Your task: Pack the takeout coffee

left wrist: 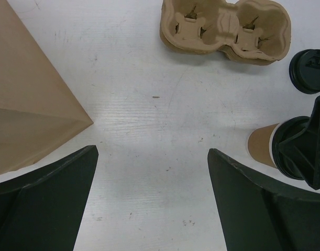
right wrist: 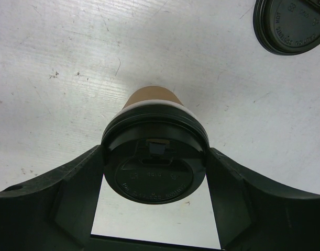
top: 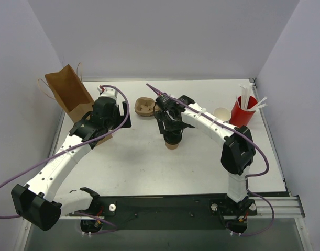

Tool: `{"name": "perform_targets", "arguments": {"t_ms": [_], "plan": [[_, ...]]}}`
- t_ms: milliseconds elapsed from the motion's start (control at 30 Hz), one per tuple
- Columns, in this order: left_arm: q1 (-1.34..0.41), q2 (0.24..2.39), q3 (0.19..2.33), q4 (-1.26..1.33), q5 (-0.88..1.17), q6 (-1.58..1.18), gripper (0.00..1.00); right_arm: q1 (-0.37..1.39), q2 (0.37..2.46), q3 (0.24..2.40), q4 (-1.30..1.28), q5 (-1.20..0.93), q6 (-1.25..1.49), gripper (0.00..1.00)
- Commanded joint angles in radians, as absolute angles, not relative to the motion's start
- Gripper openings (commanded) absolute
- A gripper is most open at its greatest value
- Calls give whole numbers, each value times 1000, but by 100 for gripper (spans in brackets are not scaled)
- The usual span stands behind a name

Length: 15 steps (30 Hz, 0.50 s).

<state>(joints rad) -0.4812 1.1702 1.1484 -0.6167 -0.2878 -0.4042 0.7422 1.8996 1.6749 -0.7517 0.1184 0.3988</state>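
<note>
Bolted at the near edge of the table [top: 149, 172], both arms reach out across it in the overhead view. Its fingers closed around the black lid, the right gripper [top: 173, 135] grips the takeout coffee [top: 173, 145] near the middle of the table; whether the cup's base rests on the surface cannot be told. Jaws spread wide and holding nothing, the left gripper [top: 111, 119] sits just beside the brown paper bag [top: 70, 93] at the far left. A pulp cup carrier [top: 145, 107] lies between the two grippers, farther back. At the far right stand a red cup [top: 242, 111] with white sticks [top: 251, 97] and a tan paper cup [top: 221, 112].

From the left wrist, the two dark fingers [left wrist: 50, 198] stand well apart over bare table. The bag fills the left side, the carrier [left wrist: 225, 29] lies ahead, and the coffee [left wrist: 262, 144] shows at the right edge, clamped by the other gripper. A loose black lid [left wrist: 309, 70] lies beyond it.

From the right wrist, both fingers [right wrist: 76, 193] press the lid's rim from either side, the brown cup wall [right wrist: 149, 97] below. The loose lid [right wrist: 291, 23] lies apart, upper right.
</note>
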Motion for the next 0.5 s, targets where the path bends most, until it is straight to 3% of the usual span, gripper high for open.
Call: {"name": "perform_targets", "arguments": {"t_ms": [0, 467], "plan": [[-472, 1146, 1146, -581, -296, -402, 97, 755, 1910, 1681, -804, 156, 396, 57], [-471, 1144, 1141, -581, -290, -403, 97, 755, 1948, 1664, -799, 166, 396, 57]]}}
